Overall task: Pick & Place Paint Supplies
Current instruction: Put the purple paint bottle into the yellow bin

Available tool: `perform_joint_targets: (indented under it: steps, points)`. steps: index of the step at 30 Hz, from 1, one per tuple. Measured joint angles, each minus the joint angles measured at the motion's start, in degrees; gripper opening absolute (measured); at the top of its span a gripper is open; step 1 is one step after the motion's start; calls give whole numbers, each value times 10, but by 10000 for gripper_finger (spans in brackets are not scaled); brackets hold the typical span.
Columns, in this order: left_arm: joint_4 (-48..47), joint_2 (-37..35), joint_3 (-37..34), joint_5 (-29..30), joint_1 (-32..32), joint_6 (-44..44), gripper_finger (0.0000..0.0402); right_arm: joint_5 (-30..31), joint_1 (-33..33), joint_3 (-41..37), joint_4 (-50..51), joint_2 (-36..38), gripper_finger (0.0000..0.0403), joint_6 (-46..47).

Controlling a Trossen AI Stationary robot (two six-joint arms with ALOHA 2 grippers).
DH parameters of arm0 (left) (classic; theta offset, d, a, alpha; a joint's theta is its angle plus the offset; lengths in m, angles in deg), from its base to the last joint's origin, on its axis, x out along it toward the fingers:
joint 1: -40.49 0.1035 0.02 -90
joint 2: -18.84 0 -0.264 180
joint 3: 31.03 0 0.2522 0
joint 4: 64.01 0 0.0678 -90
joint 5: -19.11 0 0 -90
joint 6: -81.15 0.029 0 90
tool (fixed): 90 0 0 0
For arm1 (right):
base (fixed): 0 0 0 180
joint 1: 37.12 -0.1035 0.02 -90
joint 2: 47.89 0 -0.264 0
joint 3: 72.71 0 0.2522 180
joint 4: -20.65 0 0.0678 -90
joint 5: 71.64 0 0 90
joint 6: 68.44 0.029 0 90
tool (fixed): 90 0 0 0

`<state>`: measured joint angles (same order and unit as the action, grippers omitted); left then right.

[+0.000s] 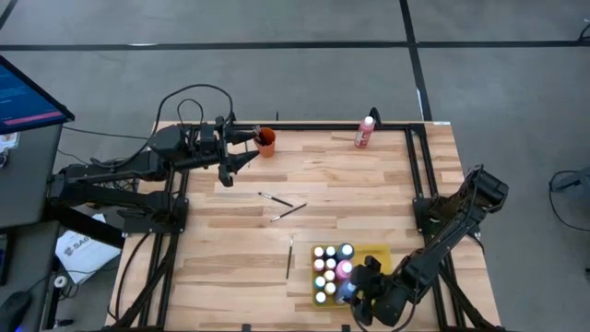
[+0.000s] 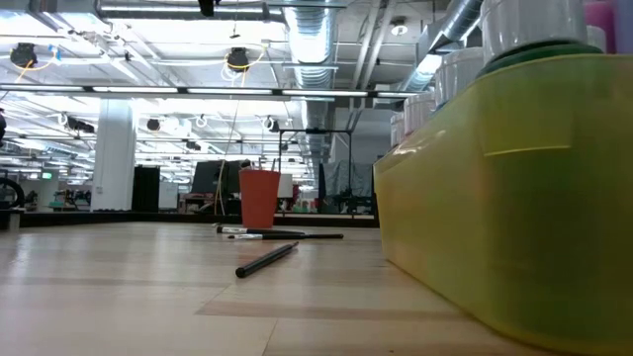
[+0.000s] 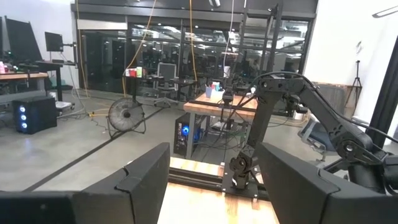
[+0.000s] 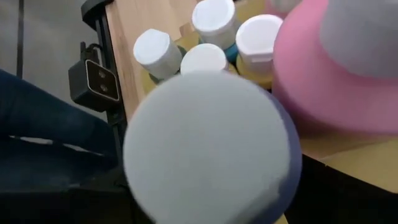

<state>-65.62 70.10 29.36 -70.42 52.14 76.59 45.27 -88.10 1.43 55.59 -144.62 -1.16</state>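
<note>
Several white-capped paint bottles (image 1: 324,272) stand in a yellow tray (image 1: 376,254) at the table's near right, a pink one (image 4: 323,81) among them. My right gripper (image 1: 355,293) hangs over the tray's near end, right at a blue bottle (image 1: 345,291) whose white cap (image 4: 208,149) fills its wrist view. Three thin dark brushes (image 1: 275,198) (image 1: 288,211) (image 1: 289,258) lie flat mid-table. A red bottle (image 1: 365,132) is at the far edge. My left gripper (image 1: 251,150) is open and empty, raised beside the orange cup (image 1: 266,141).
Black frame rails (image 1: 415,166) run along the table's sides and far edge. A monitor (image 1: 28,97) stands off the table's left. Bare wood lies between the brushes and the red bottle. In the low view the tray's wall (image 2: 514,198) looms close on the right.
</note>
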Motion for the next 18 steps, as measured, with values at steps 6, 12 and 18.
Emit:
perform_joint_targets:
  steps: [6,12,18]
  points:
    - [2,-3,0,0,0,0,238,-35,3,7,-3,-1,251,3]
    - [0,-3,0,-1,0,0,237,-60,17,8,-6,-1,251,2]
    - [2,-3,0,-1,0,0,237,-109,40,11,14,2,250,-28]
